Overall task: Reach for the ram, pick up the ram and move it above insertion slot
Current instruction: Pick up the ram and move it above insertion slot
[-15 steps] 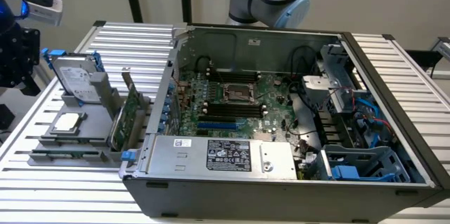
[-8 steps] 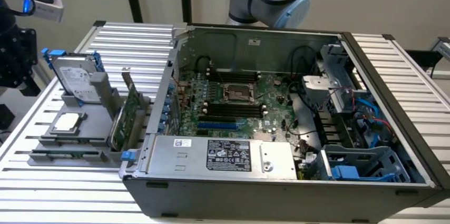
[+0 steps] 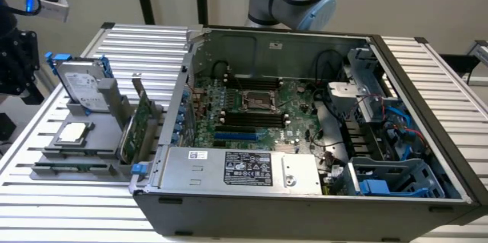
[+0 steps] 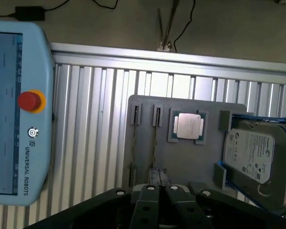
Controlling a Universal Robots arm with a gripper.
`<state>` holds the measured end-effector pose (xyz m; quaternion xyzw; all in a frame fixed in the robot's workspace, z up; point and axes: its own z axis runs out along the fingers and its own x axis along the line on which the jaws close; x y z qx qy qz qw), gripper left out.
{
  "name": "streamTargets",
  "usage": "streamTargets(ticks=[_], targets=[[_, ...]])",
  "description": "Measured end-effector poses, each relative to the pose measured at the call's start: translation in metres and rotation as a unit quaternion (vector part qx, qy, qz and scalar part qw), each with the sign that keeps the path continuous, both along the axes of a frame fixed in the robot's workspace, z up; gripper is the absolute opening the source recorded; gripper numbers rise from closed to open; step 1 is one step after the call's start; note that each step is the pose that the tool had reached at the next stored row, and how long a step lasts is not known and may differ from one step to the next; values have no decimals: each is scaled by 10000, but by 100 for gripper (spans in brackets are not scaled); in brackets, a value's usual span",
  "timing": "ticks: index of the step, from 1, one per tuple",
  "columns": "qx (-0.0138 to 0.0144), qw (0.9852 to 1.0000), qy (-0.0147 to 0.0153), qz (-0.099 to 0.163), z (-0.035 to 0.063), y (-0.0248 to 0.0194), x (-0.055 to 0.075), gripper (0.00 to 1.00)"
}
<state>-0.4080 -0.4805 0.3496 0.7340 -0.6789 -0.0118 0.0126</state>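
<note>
The ram (image 3: 72, 167) is a thin green strip set in the front of the grey holder (image 3: 95, 152) at the exterior view's left, beside the open computer case. In the wrist view the ram (image 4: 155, 145) shows edge-on as a thin line in one of two slots of the holder (image 4: 190, 162). My gripper (image 4: 158, 190) hangs high above the holder, over that end of it, shut with nothing between its fingers and well clear of the ram. The insertion slot (image 3: 252, 120) is among the black memory slots on the motherboard, below the processor socket.
The holder also carries a hard drive (image 3: 80, 83), a processor chip (image 3: 72, 132) and an upright green expansion card (image 3: 137, 128). A blue teach pendant (image 4: 14, 114) lies on the ribbed table. The case walls (image 3: 175, 100), power supply (image 3: 244, 166) and drive cages (image 3: 389, 177) surround the motherboard.
</note>
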Motion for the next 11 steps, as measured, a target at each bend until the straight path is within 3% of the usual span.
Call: streamTargets(ticks=[3,5,6,9,11], targets=[[0,10000,0,-8,0,0,0,12],[0,10000,0,-13,0,0,0,24],[0,10000,0,-14,0,0,0,24],[0,10000,0,-17,-6,-3,0,36],[8,10000,0,-25,-38,-17,0,36]])
